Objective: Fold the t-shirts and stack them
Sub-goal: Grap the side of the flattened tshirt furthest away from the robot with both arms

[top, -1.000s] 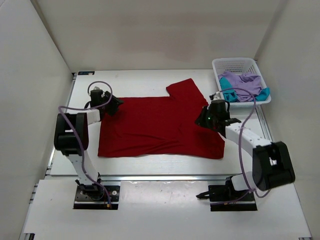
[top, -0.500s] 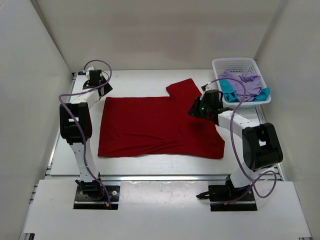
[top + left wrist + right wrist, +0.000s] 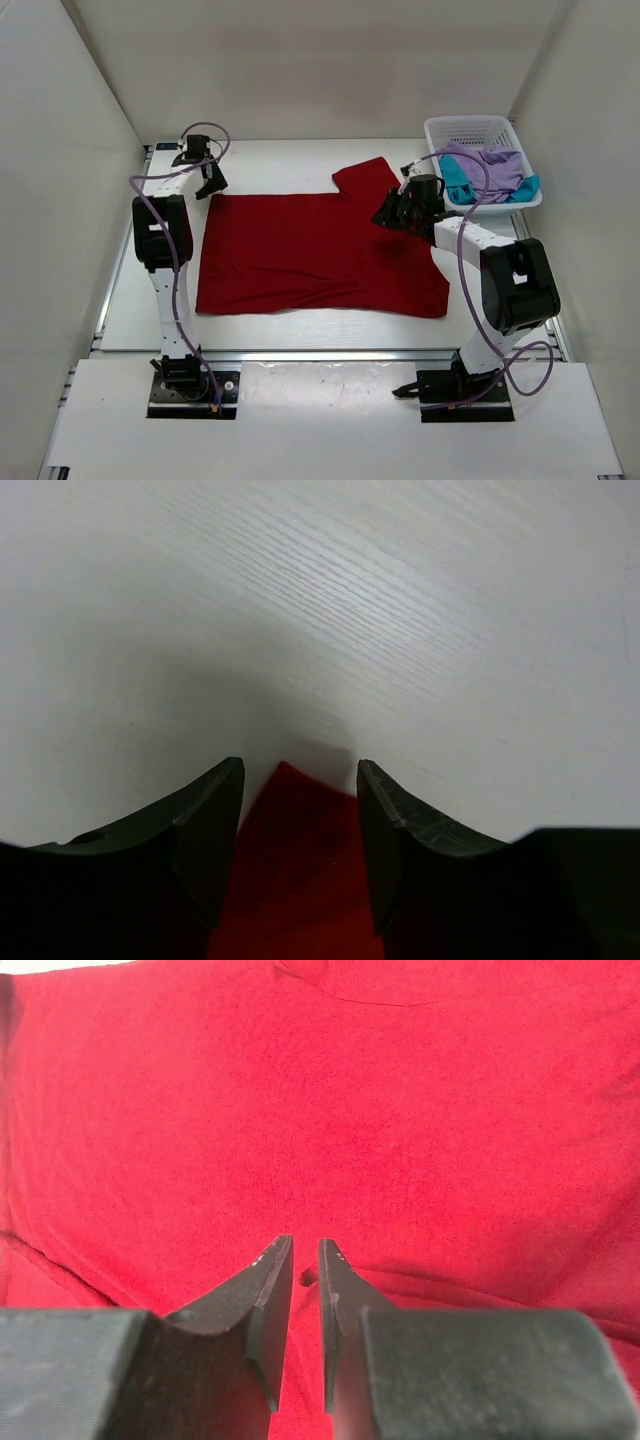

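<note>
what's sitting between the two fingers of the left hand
A corner of the dark red cloth t-shirt, on the white table; the left wrist view shows the left hand open around it.

You are working in a robotics lab test cell, not a home: plain white panels (image 3: pixel 300 70) are boxing in a white table (image 3: pixel 280 160) on 3 sides, and bare aluminium rails (image 3: pixel 330 353) are running along its near edge. 2 arms, the left arm (image 3: pixel 158 240) and the right arm (image 3: pixel 510 290), are standing on bolted base plates (image 3: pixel 190 392) and trailing loose purple cables (image 3: pixel 445 156). A dark red t-shirt (image 3: pixel 310 250) and a white mesh basket (image 3: pixel 468 122) are lying there as the only household things.
</note>
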`<action>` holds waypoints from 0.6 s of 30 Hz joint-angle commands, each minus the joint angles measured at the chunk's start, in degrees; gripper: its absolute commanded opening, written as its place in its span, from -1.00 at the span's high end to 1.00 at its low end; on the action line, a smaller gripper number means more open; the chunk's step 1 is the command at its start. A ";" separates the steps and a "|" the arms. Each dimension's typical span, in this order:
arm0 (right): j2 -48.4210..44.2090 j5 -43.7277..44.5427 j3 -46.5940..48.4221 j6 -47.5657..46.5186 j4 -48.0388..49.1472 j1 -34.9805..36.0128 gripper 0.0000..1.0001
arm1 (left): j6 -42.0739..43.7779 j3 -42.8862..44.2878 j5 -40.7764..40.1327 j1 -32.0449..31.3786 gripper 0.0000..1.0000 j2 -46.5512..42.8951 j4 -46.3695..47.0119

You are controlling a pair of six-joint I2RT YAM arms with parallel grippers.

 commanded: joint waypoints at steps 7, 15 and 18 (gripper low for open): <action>-1.17 -1.31 2.33 0.59 3.08 -1.73 0.67 | 2.39 7.58 1.67 -0.58 0.09 2.36 -8.30; -1.96 -1.93 6.11 0.41 1.76 -3.41 0.67 | 2.13 6.68 0.79 -0.40 -0.06 1.39 -8.13; -2.75 -1.49 6.29 0.41 1.32 -3.75 0.65 | 2.92 8.61 0.35 -0.75 0.06 2.53 -10.49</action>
